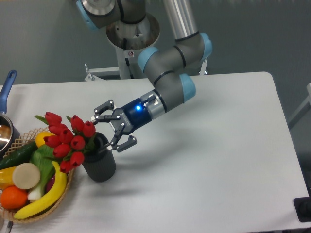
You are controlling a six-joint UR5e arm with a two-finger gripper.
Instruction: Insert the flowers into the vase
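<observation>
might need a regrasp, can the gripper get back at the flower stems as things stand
Probably yes. The gripper is open just right of the vase, and nothing sits between it and the flowers, which lean left over the basket.

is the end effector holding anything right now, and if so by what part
Nothing is held. The end effector is open, its fingers spread and clear of the flowers, which stand in the vase and lean toward the wicker basket.
</observation>
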